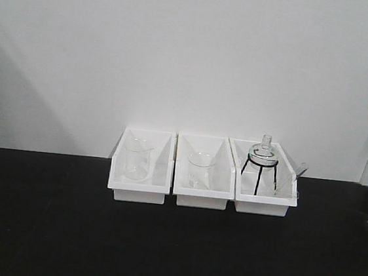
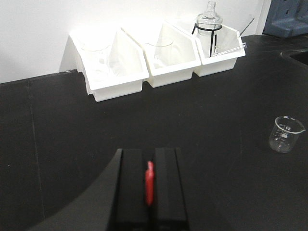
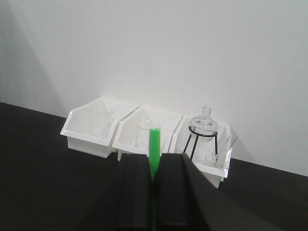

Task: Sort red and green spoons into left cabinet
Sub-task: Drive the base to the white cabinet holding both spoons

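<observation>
While both arms sit well above the black tabletop (image 1: 62,231), each pincer is clenched on one spoon.

Left wrist view: left gripper (image 2: 150,153) closed, its two black fingers (image 2: 134,183) pressed flat against the red spoon (image 2: 149,185). Only a short red strip shows in the seam between the pads, and it does not reach past the tips. Cannot tell which end of the spoon this is.

Right wrist view: right gripper (image 3: 155,159) closed on the green spoon (image 3: 154,139). The slim green shaft runs up the seam between its fingers (image 3: 134,187) and sticks out beyond the tips, pointing toward the bins. Bowl end not visible.

Background: three white bins side by side, touching, against the white wall (image 1: 180,45).
- left bin (image 1: 139,189): one clear beaker (image 1: 136,163), upright.
- middle bin (image 1: 202,196): a shorter beaker (image 1: 200,169), upright.
- right bin (image 1: 263,202): black wire tripod (image 1: 260,175) carrying a glass flask (image 1: 264,150); a glass rod (image 2: 231,48) leans over the bin's right edge.

A small loose beaker (image 2: 287,134) stands alone on the tabletop, well apart from the bins, toward the right.
</observation>
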You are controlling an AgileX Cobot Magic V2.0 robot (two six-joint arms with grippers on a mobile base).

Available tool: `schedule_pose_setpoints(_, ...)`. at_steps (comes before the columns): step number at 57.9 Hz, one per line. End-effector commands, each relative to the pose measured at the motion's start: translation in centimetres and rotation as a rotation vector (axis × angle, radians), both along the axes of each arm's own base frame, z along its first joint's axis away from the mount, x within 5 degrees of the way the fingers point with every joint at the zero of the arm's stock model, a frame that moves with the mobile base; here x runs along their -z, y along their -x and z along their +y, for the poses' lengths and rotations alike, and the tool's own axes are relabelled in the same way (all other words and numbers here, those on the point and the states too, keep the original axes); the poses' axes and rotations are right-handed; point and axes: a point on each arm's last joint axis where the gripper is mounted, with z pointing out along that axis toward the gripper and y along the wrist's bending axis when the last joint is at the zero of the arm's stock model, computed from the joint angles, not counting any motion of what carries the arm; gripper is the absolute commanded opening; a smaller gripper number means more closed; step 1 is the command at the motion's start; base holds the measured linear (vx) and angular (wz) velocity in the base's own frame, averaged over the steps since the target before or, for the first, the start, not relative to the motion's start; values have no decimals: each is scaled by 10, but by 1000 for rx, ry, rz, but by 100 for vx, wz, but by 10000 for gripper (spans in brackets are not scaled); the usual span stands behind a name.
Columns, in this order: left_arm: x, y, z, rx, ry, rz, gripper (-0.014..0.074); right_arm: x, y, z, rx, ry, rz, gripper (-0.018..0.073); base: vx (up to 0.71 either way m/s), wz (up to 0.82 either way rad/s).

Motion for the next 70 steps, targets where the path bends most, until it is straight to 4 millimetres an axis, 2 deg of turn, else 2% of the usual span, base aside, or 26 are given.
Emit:
schedule_pose_setpoints(1, -14, -2, 2, -32, 38, -71, 0, -13, 1, 3, -34, -18, -45, -4, -5, -2)
schedule_pose_setpoints(35, -14, -2, 2, -32, 38, -71, 0, -13, 1, 3, -34, -18, -45, -4, -13, 1)
schedule_pose_setpoints(70, -14, -2, 2, -32, 39, -71, 0, -13, 1, 3, -34, -18, -45, -4, -20, 35)
